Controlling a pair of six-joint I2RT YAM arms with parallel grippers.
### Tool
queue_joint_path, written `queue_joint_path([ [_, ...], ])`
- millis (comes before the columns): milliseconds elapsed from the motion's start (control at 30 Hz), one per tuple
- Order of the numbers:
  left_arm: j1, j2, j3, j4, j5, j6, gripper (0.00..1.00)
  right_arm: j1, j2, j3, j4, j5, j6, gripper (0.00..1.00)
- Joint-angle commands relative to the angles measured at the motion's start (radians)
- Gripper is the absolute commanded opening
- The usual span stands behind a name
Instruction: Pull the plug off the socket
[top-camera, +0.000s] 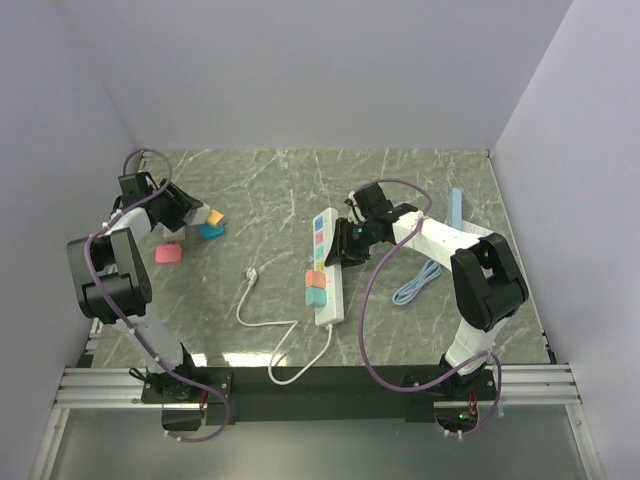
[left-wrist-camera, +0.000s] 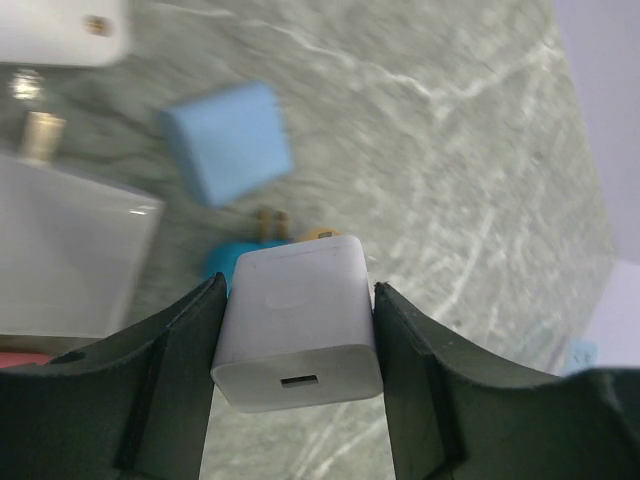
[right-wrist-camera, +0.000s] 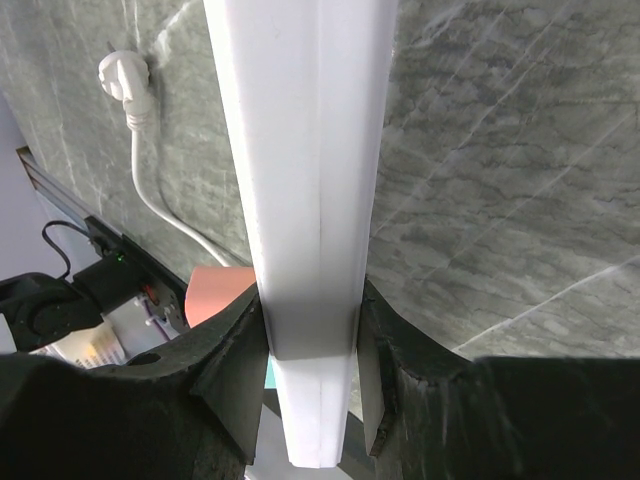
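Observation:
The socket is a long white power strip (top-camera: 326, 262) lying mid-table, with coral and teal plugs (top-camera: 315, 288) in its near outlets. My right gripper (top-camera: 345, 247) is shut across the strip's width; the right wrist view shows the pads (right-wrist-camera: 245, 350) pressed on both sides of the strip (right-wrist-camera: 305, 180). My left gripper (top-camera: 190, 211) is at the far left, shut on a white USB charger plug (left-wrist-camera: 297, 325) and holding it above the table. The strip's thin white cord (top-camera: 262, 320) loops toward the front.
A teal and yellow plug (top-camera: 211, 226) and a pink plug (top-camera: 169, 253) lie by the left gripper. The left wrist view shows a blue cube (left-wrist-camera: 228, 140), a teal plug (left-wrist-camera: 225, 262) and white blocks (left-wrist-camera: 70, 250). A blue cable (top-camera: 418, 283) and pale blue bar (top-camera: 456, 208) lie right.

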Motion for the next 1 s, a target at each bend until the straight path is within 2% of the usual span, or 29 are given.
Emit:
queue_joint_path([
  [0, 0.018, 0.017, 0.035, -0.010, -0.067, -0.013, 0.16, -0.002, -0.027, 0.047, 0.015, -0.046, -0.008, 0.00],
  [133, 0.029, 0.017, 0.026, -0.015, -0.081, -0.019, 0.22, -0.002, -0.020, 0.054, 0.014, -0.052, -0.013, 0.00],
  [200, 0.030, 0.005, 0.010, -0.010, -0.095, -0.022, 0.29, -0.002, -0.017, 0.058, 0.012, -0.052, -0.014, 0.00],
  [267, 0.030, 0.003, 0.004, -0.018, -0.103, -0.014, 0.32, -0.002, -0.017, 0.058, 0.014, -0.057, -0.014, 0.00],
  [367, 0.029, -0.008, -0.008, -0.033, -0.112, -0.007, 0.51, -0.002, -0.011, 0.058, 0.014, -0.058, -0.014, 0.00],
  [400, 0.030, -0.015, -0.011, -0.038, -0.124, -0.001, 0.60, -0.002, -0.011, 0.058, 0.015, -0.060, -0.014, 0.00],
  [467, 0.030, -0.028, -0.020, -0.056, -0.135, 0.007, 0.69, -0.004, -0.013, 0.060, 0.017, -0.060, -0.011, 0.00],
  [567, 0.030, -0.061, -0.042, -0.061, -0.143, 0.018, 0.88, -0.002, -0.008, 0.067, 0.014, -0.063, -0.009, 0.00],
  [600, 0.029, -0.086, -0.049, -0.052, -0.137, 0.021, 0.99, -0.004, -0.008, 0.069, 0.015, -0.063, -0.009, 0.00],
  [833, 0.014, -0.265, -0.154, -0.006, 0.014, 0.027, 0.99, -0.004, -0.008, 0.080, 0.021, -0.064, 0.009, 0.00],
  [933, -0.075, -0.345, -0.157, -0.056, 0.098, 0.090, 0.99, -0.002, -0.008, 0.077, 0.031, -0.064, 0.027, 0.00],
  [967, -0.104, -0.357, -0.160, -0.064, 0.167, 0.104, 0.99, -0.001, -0.005, 0.075, 0.034, -0.064, 0.033, 0.00],
])
